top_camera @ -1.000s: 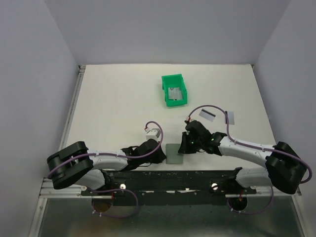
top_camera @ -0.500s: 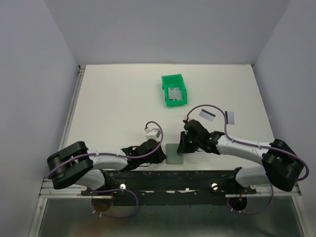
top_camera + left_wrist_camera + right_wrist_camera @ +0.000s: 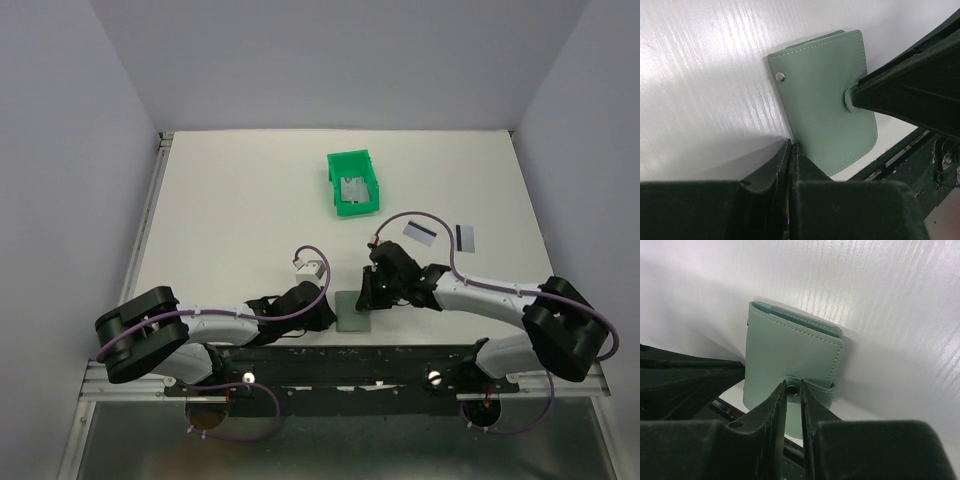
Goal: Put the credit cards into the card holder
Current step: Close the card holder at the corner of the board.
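The card holder (image 3: 352, 310) lies shut near the table's front edge, a flat grey-green wallet (image 3: 825, 100) with a strap and snap (image 3: 793, 388). My right gripper (image 3: 368, 297) is slightly open at that strap, one finger on each side of the snap (image 3: 793, 387). From the left, my left gripper (image 3: 335, 312) has its jaws closed together, pinching the holder's near edge (image 3: 791, 146). Two credit cards (image 3: 421, 232) (image 3: 465, 237), silvery with a black stripe, lie flat behind the right arm. A third card (image 3: 353, 188) sits in the green bin.
The green bin (image 3: 340, 163) stands at the middle back of the table. A black rail (image 3: 350, 362) runs along the front edge just in front of the holder. Purple cables loop over both wrists, one ending in a white plug (image 3: 308, 264).
The right wrist has crept slightly left and away, its elbow swinging in. The holder and the left arm have not moved.
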`<state>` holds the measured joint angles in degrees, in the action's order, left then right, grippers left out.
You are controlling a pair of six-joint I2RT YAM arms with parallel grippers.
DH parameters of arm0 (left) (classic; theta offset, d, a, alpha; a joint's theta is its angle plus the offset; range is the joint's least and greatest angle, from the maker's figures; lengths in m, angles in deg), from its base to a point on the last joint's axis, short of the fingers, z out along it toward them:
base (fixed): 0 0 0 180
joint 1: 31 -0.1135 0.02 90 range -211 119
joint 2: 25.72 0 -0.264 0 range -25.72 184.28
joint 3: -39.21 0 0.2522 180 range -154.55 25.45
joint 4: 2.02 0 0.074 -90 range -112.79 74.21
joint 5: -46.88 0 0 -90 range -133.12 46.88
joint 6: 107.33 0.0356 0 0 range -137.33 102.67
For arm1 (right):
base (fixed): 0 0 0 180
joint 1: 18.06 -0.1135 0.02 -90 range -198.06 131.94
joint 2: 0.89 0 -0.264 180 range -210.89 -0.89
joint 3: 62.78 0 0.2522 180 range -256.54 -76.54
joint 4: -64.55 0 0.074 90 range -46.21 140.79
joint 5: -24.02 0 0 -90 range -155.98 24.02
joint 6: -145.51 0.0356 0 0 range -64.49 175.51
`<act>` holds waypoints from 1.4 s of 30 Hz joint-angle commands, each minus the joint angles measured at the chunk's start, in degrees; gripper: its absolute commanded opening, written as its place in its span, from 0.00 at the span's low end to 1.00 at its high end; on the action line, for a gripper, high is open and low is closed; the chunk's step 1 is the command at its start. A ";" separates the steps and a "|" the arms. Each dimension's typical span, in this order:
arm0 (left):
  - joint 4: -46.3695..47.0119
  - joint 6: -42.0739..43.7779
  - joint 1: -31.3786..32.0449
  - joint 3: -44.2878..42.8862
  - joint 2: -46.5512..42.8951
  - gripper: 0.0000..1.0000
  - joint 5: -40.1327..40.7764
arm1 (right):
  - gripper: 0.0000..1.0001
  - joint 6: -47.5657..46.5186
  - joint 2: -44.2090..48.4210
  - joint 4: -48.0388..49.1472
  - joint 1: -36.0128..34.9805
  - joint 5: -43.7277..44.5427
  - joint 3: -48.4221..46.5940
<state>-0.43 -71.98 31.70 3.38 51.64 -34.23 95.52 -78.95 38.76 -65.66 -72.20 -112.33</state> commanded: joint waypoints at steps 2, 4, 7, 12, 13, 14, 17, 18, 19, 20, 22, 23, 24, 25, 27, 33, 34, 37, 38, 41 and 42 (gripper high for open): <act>-2.87 0.51 0.06 0.36 0.68 0.11 0.17 | 0.25 -0.90 -2.44 -0.45 -0.04 -0.73 -1.91; -2.79 0.51 0.06 0.44 0.77 0.11 0.17 | 0.25 -0.98 -2.97 -1.67 0.13 -0.11 -2.44; -2.79 0.51 0.06 0.36 0.95 0.11 0.08 | 0.24 -1.25 -3.67 -3.87 0.04 0.85 -3.41; -2.61 0.60 -0.03 0.00 1.12 0.12 -0.01 | 0.19 -2.04 -5.34 -7.56 0.04 1.56 -5.25; -2.61 0.69 0.06 0.00 1.30 0.12 -0.01 | 0.19 -2.13 -5.69 -8.09 0.04 1.47 -5.52; -2.61 0.69 -0.03 -0.08 1.30 0.11 -0.09 | 0.19 -2.39 -6.05 -8.62 0.04 1.47 -5.78; -2.44 0.69 -0.03 -0.43 1.74 0.12 -0.10 | 0.19 -2.74 -7.01 -9.94 -0.04 1.65 -6.48; -2.52 0.60 0.06 -0.35 1.74 0.11 -0.10 | 0.19 -2.74 -7.19 -10.46 -0.13 1.73 -6.75; -2.35 0.60 0.06 -0.35 1.83 0.11 -0.18 | 0.19 -2.83 -7.54 -11.25 -0.22 1.91 -7.01; -2.35 0.60 0.06 -0.43 1.91 0.12 -0.18 | 0.19 -2.92 -7.80 -11.78 -0.39 2.17 -7.36; -2.35 0.60 0.06 -0.61 2.09 0.12 -0.27 | 0.19 -3.01 -8.59 -13.36 -1.01 3.49 -8.15; -2.35 0.69 0.06 -0.70 2.18 0.12 -0.27 | 0.19 -3.01 -8.69 -14.06 -1.45 4.28 -8.68; -2.35 0.69 0.06 -0.79 2.27 0.11 -0.27 | 0.19 -2.83 -8.95 -14.77 -2.06 5.15 -8.86; -2.26 0.69 0.06 -0.79 2.35 0.11 -0.27 | 0.19 -2.57 -9.21 -15.30 -2.41 5.77 -9.12; -2.26 0.69 -0.03 -0.79 2.35 0.11 -0.27 | 0.19 -1.78 -9.74 -16.26 -3.55 7.87 -9.30; -2.00 0.60 -0.03 -0.35 2.35 0.11 -0.36 | 0.16 3.22 -10.44 -16.18 -8.12 12.98 -7.46; -2.08 0.60 0.06 -0.43 2.44 0.12 -0.27 | 0.15 4.36 -10.62 -15.75 -9.00 13.59 -6.84; -1.91 0.51 0.06 -0.35 2.44 0.12 -0.27 | 0.12 7.70 -12.11 -14.95 -11.11 14.83 -5.61; -1.82 0.43 0.06 -0.17 2.53 0.12 -0.36 | 0.11 8.41 -12.90 -14.95 -11.64 14.92 -5.34; -1.56 0.34 0.06 -0.26 2.79 0.11 -0.53 | 0.09 9.82 -15.53 -15.04 -13.14 15.44 -5.52; -1.56 0.34 0.06 -0.17 2.88 0.11 -0.54 | 0.09 10.35 -16.24 -15.04 -13.75 15.62 -5.52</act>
<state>-0.47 -71.87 31.70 2.75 52.45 -34.34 101.03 -87.43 28.35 -75.89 -54.67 -122.06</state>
